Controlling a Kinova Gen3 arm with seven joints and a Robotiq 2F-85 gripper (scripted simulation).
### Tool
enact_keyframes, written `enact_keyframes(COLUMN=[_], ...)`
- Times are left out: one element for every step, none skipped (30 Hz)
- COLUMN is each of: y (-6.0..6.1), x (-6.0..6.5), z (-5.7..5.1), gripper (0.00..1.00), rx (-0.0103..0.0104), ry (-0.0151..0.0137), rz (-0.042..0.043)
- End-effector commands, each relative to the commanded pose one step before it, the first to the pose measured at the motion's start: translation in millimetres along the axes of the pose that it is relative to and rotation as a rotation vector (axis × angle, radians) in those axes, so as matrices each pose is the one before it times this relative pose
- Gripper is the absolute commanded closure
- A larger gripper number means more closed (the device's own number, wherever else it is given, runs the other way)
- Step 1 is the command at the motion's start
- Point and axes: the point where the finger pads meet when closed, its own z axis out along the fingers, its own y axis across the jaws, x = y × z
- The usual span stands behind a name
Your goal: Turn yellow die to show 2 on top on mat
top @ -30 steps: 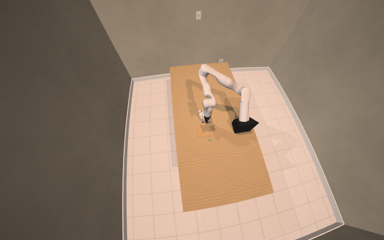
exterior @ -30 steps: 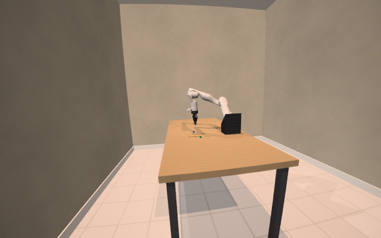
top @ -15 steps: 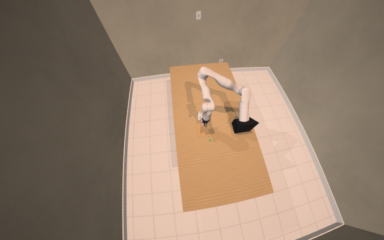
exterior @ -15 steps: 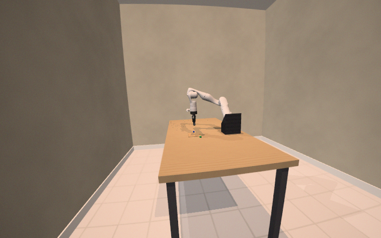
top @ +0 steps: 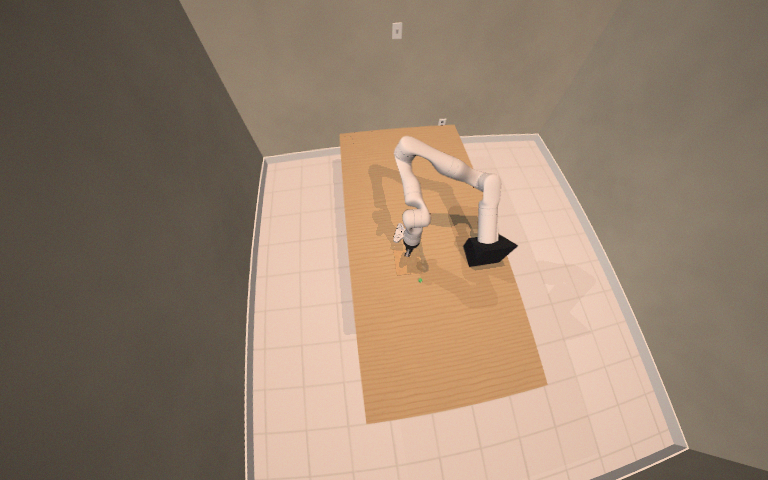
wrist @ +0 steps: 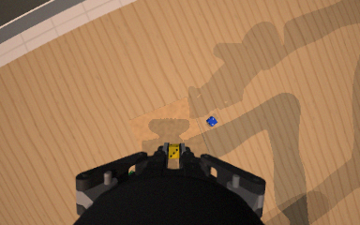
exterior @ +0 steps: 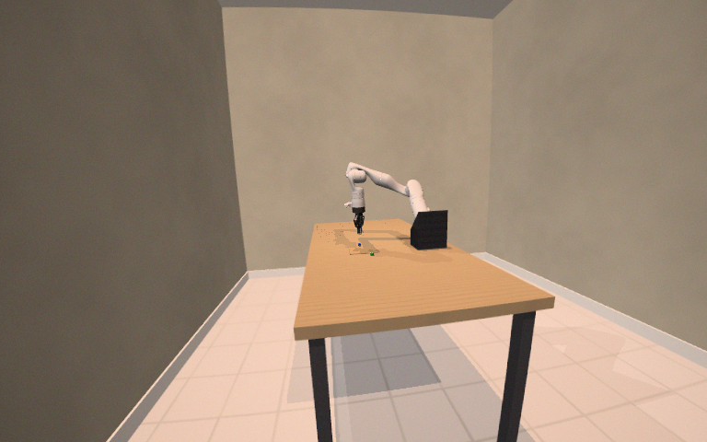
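Observation:
My gripper (top: pixel 407 253) (exterior: pixel 359 232) (wrist: pixel 173 149) points down above the mat area, clear of the table, shut on the yellow die (wrist: pixel 174 151). In the wrist view the die's face toward the camera shows a diagonal row of three pips; its other faces are mostly hidden. The thin orange-brown mat (top: pixel 402 269) (wrist: pixel 165 112) lies flat, partly shaded and partly hidden by the gripper. The blue die (exterior: pixel 359 244) (wrist: pixel 211 121) lies on the table just beside the mat's edge. The green die (top: pixel 420 280) (exterior: pixel 371 253) lies off the mat; in the wrist view the gripper mostly hides it.
The wooden table (top: pixel 447 350) (exterior: pixel 411 296) carries the arm's black base (top: pixel 486 252) (exterior: pixel 429 230) on the right in the top and exterior views. The arm arches over the table behind the gripper and casts shadows across the mat. The blue die is hidden in the top view.

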Motion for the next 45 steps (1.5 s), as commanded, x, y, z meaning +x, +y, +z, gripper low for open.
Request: enact_keyframes(y=[-7.02, -0.32, -0.25, -0.18, 0.0, 0.0, -0.12, -0.08, -0.04, -0.02, 0.0, 0.0, 0.0, 0.01, 0.01, 0.02, 0.03, 0.04, 0.04, 0.04, 0.04, 0.0, 0.0, 0.03, 0.01, -0.01, -0.05, -0.1, -0.04, 0.16, 0.09, 0.01, -0.09, -0.2, 0.17, 0.14, 0.0, -0.16, 0.0, 0.0, -0.08, 0.22, 0.04, -0.15, -0.16], x=[1.16, 0.01, 0.01, 0.01, 0.0, 0.0, 0.0, 0.0, 0.0, 0.0, 0.0, 0.0, -0.01, -0.02, -0.04, -0.06, -0.08, -0.11, -0.13, -0.16, -0.17, 0.0, 0.0, -0.19, -0.2, -0.2, -0.19, -0.18, -0.28, -0.5, -0.45, -0.38, -0.3, -0.2, -0.66, -0.61, -0.44, -0.26, 0.0, 0.0, -0.41, -0.79, -0.54, -0.28, -0.31], z=[-0.22, 0.02, 0.02, 0.01, 0.0, 0.0, 0.01, 0.0, 0.0, 0.0, 0.0, 0.0, 0.01, 0.02, 0.03, 0.05, 0.06, 0.08, 0.09, 0.1, 0.1, 0.0, 0.0, 0.08, 0.06, 0.01, -0.05, -0.13, -0.03, 0.27, 0.17, 0.04, -0.1, -0.26, 0.24, 0.17, -0.03, -0.24, 0.0, 0.0, -0.14, 0.2, -0.04, -0.27, -0.28], gripper=[0.89, 0.89, 0.89, 0.89, 0.89, 0.89, 0.89, 0.89, 0.89, 0.89, 0.89, 0.89, 0.89, 0.89, 0.89, 0.89, 0.89, 0.89, 0.89, 0.89, 0.89, 0.89, 0.89, 0.89, 0.89, 0.89, 0.89, 0.89, 0.89, 0.89, 0.89, 0.89, 0.89, 0.89, 0.89, 0.89, 0.89, 0.89, 0.89, 0.89, 0.89, 0.89, 0.89, 0.89, 0.89], rx=[0.00856, -0.00002, -0.00001, -0.00001, 0.0, 0.0, -0.00001, 0.0, 0.0, 0.0, 0.0, -0.00001, -0.00004, -0.00009, -0.00017, -0.00026, -0.00035, -0.00043, -0.00048, -0.0005, -0.00045, 0.0, 0.0, -0.00033, -0.00011, 0.00021, 0.00065, 0.00121, 0.00053, -0.00165, -0.00095, -0.0001, 0.0009, 0.00204, -0.00167, -0.00131, 0.00005, 0.00151, 0.0, 0.0, 0.00069, -0.00201, -0.00036, 0.00132, 0.00131], ry=[0.00832, 0.00018, 0.00014, 0.0001, 0.0, 0.0, 0.00007, 0.00004, 0.00002, 0.00001, 0.0, 0.00005, 0.00037, 0.00098, 0.00183, 0.00291, 0.00417, 0.0056, 0.00715, 0.0088, 0.01052, 0.0, 0.0, 0.0123, 0.01408, 0.01586, 0.01761, 0.01929, 0.0207, 0.02195, 0.02352, 0.02497, 0.02628, 0.02743, 0.02824, 0.02936, 0.03035, 0.03114, 0.0, 0.0, 0.0317, 0.03237, 0.03297, 0.03333, 0.03349], rz=[0.02455, 0.00384, 0.00296, 0.00217, 0.0, 0.0, 0.00149, 0.00093, 0.00049, 0.00018, 0.00003, 0.0, 0.0, 0.00001, 0.00002, 0.00003, 0.00003, 0.00004, 0.00005, 0.00005, 0.00005, 0.0, 0.0, 0.00005, 0.00004, 0.00002, -0.00001, -0.00005, -0.00004, 0.00002, 0.00003, 0.00005, 0.00008, 0.00011, -0.00009, -0.00005, 0.00007, 0.00021, 0.0, 0.0, 0.00013, -0.00017, 0.00003, 0.00024, 0.00026])
